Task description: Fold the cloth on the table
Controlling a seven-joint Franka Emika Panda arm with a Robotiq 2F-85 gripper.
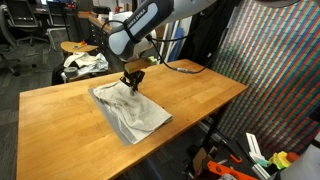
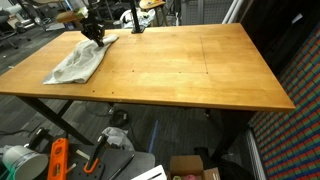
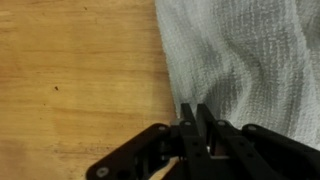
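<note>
We find the cloth (image 1: 135,115) lying near one short end of the worktop (image 2: 190,60), spread but not flat, with one corner reaching close to the worktop's edge.

The wrist view shows a thick, dense white terry towel, looped and soft, with shallow ridges and creases running through it (image 3: 250,60). We judge it fairly light and wholly limp. It will drape from any point it is lifted by, trail behind the lift, and hold no shape of its own. It is not fragile. Its weave should give fair purchase, though a single layer can slip out of a shallow pinch.

We judge the best hold to be at a corner or right on the hem, taken deep enough to catch the full thickness.

The gripper (image 3: 195,108) stands at the cloth's edge towards the middle of the worktop. Its jaws are drawn together and, as far as the wrist view shows, pinched on the hem.

The worktop is thick butcher-block wood, light brown, smooth and hard. We expect the cloth to slide over it readily.

A separate bundle of fabric (image 1: 85,62) sits beyond the worktop's far edge, well apart from the cloth.
</note>
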